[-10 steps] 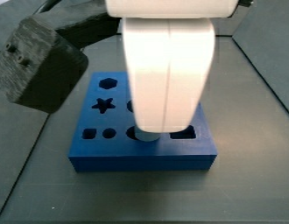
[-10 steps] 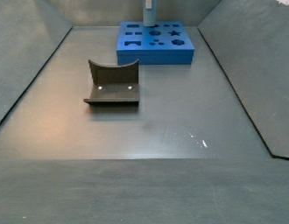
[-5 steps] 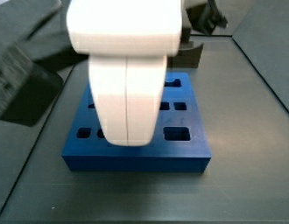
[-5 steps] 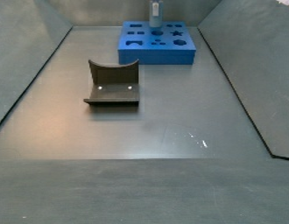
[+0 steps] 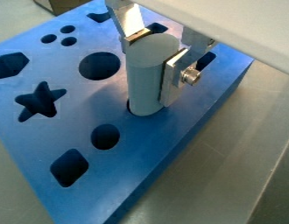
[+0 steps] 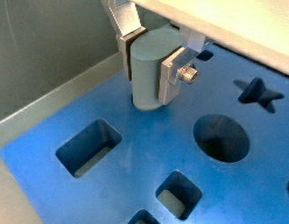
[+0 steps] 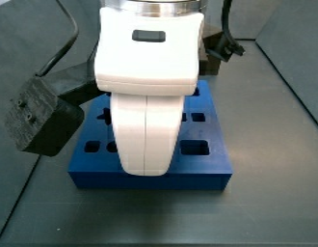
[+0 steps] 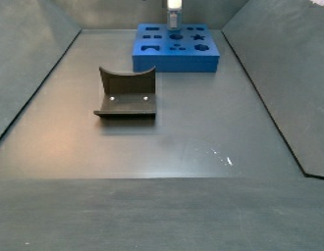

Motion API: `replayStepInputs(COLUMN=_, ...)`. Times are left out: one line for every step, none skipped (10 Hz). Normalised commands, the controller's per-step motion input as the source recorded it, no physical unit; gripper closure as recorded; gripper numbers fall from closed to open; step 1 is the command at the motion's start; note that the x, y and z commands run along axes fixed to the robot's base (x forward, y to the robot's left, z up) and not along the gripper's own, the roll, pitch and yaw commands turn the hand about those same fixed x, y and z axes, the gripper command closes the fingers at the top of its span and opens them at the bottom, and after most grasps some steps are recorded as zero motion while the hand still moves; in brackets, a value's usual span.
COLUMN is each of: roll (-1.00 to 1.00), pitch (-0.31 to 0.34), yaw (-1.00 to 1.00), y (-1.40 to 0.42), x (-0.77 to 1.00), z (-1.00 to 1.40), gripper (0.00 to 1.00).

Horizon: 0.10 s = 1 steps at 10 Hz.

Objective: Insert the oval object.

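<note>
In a wrist view the gripper (image 5: pixel 155 48) clasps the oval object (image 5: pixel 147 77) between its silver fingers (image 5: pixel 179 73). The peg stands upright, its lower end in a hole of the blue block (image 5: pixel 65 144), beside round (image 5: pixel 100 65) and star-shaped (image 5: pixel 38 100) holes.

The pale blue-grey oval object (image 5: pixel 148 74) stands upright, its lower end in the blue block's (image 5: pixel 182 140) hole, clamped by the gripper (image 5: pixel 153 54).

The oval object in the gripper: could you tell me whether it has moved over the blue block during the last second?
Yes. In a side view the oval object has shifted right along the blue block's far edge, held in the gripper.
</note>
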Motion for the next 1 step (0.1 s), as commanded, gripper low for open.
replayStepInputs(roll=-0.22, pitch=-0.031, yaw=0.0, y=0.0, x=0.0, z=-0.55, gripper=1.0)
